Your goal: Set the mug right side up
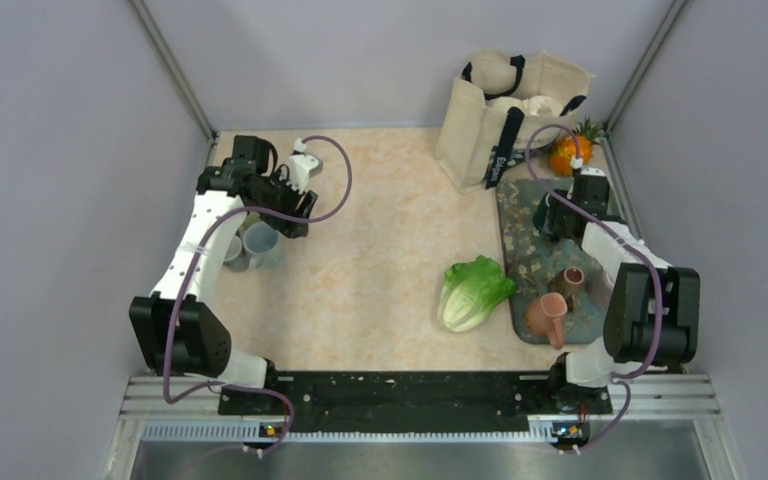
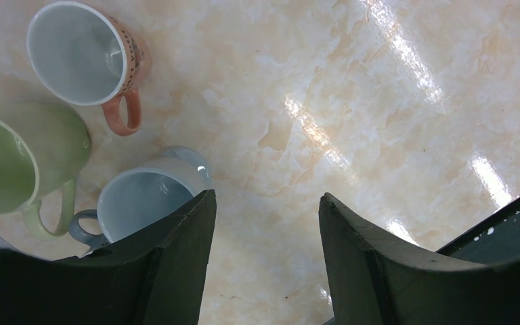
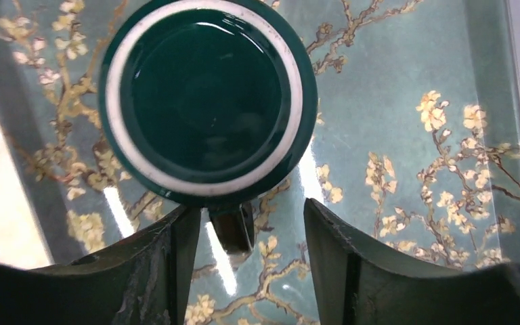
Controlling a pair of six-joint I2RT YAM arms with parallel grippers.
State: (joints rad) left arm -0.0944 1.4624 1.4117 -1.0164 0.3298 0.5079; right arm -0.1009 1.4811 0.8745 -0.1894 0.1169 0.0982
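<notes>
Mug (image 3: 203, 95) inverted, just beyond spread right claw (image 3: 249, 208)

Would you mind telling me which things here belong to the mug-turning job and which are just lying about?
Job: upside-down dark green mug, open right gripper at its handle, floral tray beneath.

Lying about: orange mug, green mug, blue mug, all upright; lettuce, tote bag, pineapple, two brown mugs.

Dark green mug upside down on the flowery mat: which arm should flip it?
Right. The right fingers hang open at the handle of that mug on the mat; the left fingers are across the table beside three upright cups.
</notes>
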